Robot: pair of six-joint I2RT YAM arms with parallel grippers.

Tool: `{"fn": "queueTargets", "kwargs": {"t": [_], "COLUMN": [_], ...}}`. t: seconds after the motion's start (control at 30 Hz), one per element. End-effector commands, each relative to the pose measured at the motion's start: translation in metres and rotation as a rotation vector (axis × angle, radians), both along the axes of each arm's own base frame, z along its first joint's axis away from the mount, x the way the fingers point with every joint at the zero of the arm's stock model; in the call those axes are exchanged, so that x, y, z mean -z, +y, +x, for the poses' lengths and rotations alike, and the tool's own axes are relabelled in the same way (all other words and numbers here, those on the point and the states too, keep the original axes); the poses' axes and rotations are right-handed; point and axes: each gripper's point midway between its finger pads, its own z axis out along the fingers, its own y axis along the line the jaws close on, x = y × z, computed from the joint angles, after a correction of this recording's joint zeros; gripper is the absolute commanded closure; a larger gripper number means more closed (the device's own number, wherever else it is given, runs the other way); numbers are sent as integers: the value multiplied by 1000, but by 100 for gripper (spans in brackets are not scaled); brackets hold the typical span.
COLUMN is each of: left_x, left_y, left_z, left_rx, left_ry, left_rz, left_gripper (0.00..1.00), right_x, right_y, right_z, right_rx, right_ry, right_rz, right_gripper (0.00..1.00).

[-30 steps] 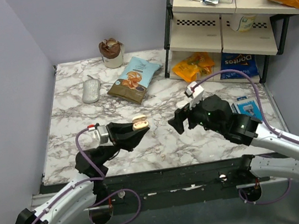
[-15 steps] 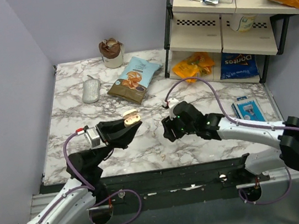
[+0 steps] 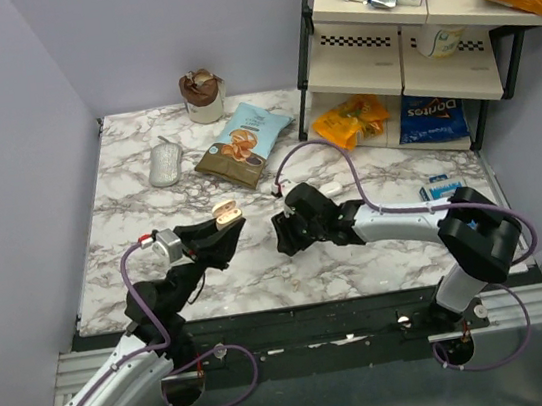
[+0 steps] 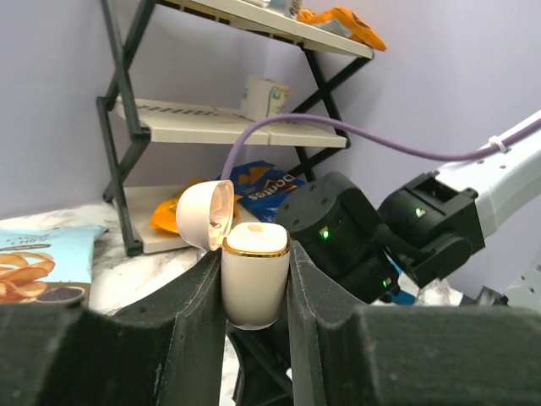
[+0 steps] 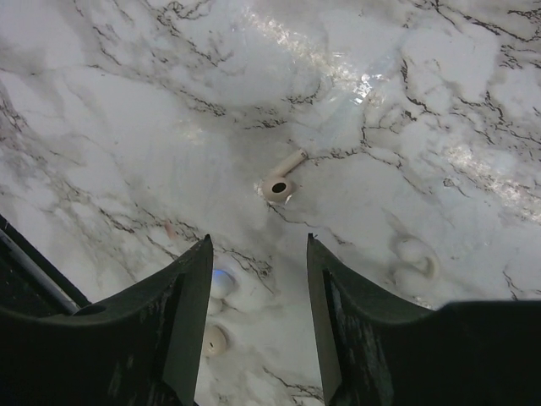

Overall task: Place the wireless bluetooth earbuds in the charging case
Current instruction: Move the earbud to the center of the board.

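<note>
My left gripper (image 3: 221,220) is shut on the charging case (image 3: 224,212) and holds it upright above the table. In the left wrist view the cream case (image 4: 255,275) sits between the fingers with its gold rim up and its lid (image 4: 205,213) hinged open. My right gripper (image 3: 282,239) is open and low over the marble, just right of the case. In the right wrist view one white earbud (image 5: 281,180) lies on the table just beyond my open right gripper (image 5: 258,244). A small cream round thing (image 5: 214,340) lies by the left finger; I cannot tell whether it is the other earbud.
A grey mouse-like object (image 3: 166,163), a snack bag (image 3: 245,144) and a cup (image 3: 202,95) lie at the back. A shelf rack (image 3: 399,38) with chip bags (image 3: 432,118) stands at the back right. A blue box (image 3: 446,188) lies at the right.
My right gripper has moved left and down to just over the table. My left gripper has carried the case a little left and back.
</note>
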Motion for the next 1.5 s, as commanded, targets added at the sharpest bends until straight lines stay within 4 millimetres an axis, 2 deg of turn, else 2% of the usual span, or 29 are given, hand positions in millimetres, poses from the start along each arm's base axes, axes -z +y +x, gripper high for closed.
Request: {"fn": "queueTargets", "kwargs": {"t": [0.0, 0.03, 0.07, 0.1, 0.17, 0.2, 0.23, 0.27, 0.3, 0.4, 0.5, 0.77, 1.03, 1.23, 1.47], "left_x": [6, 4, 5, 5, 7, 8, 7, 9, 9, 11, 11, 11, 13, 14, 14], "left_y": [10, 10, 10, 9, 6, 5, 4, 2, 2, 1, 1, 0, 1, 0, 1], "left_z": [7, 7, 8, 8, 9, 10, 9, 9, 8, 8, 7, 7, 10, 10, 10], "left_rx": [-72, -73, -75, -71, -68, -64, -59, -54, -50, -53, -51, -52, -67, -69, -72], "left_ry": [44, 39, 45, 47, 56, 61, 58, 59, 60, 65, 65, 65, 77, 80, 79], "left_rz": [-8, -3, 1, 7, 24, 28, 29, 34, 33, 39, 37, 54, 59, 63, 64], "left_gripper": [100, 100, 100, 100, 100, 100, 100, 100, 100, 100, 100, 100, 100, 100, 100], "right_x": [-8, -11, -5, -17, -17, -6, -13, -11, -1, 9, 15, 26, 41, 41, 53], "right_y": [9, 8, -1, -2, -11, -20, -23, -25, -29, -26, -19, -17, -22, -20, -31], "right_z": [8, 6, 0, -4, -16, -31, -38, -46, -62, -88, -101, -99, -88, -82, -77], "right_rx": [47, 44, 44, 35, 23, 8, 0, -11, -36, -89, -112, -60, -31, -27, -16], "right_ry": [-2, -10, -2, -20, -21, 4, -4, 5, 40, 86, 108, 133, 105, 81, 59], "right_rz": [41, 50, 39, 63, 61, 43, 62, 63, 48, 27, 14, 6, -65, -87, -170], "right_gripper": [44, 44, 44, 44, 42, 41, 41, 41, 42, 43, 44, 46, 45, 44, 48]}}
